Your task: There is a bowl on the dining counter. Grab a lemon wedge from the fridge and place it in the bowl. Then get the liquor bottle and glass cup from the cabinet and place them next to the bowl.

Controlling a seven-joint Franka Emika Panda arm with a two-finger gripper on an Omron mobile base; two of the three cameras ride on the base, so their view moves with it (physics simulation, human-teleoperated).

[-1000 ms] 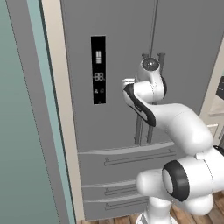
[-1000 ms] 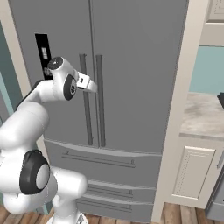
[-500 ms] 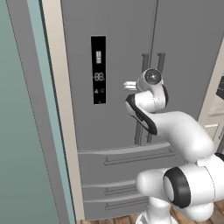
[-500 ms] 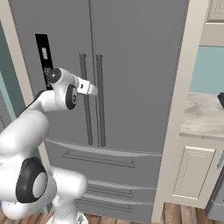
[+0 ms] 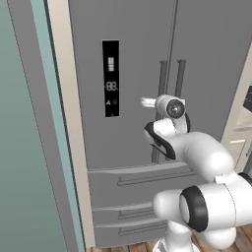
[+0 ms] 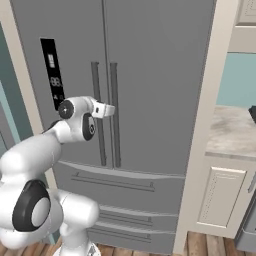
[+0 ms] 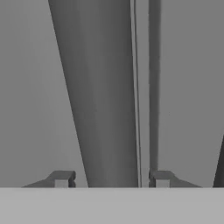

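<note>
Item: fridge point(image 6: 150, 75), grey steel, both doors shut, filling the frame centre in both base views.

Item: left door handle point(image 7: 105, 96), a broad dark bar running top to bottom at centre of the hand view, between the finger tips.

Item: pincer point(image 7: 111, 178), partly closed around that handle, narrower than a second ago; firm contact cannot be told.

Change: arm has advanced onto the handle. Judgement: door-opening grasp under way; lemon wedge still behind the doors.
</note>
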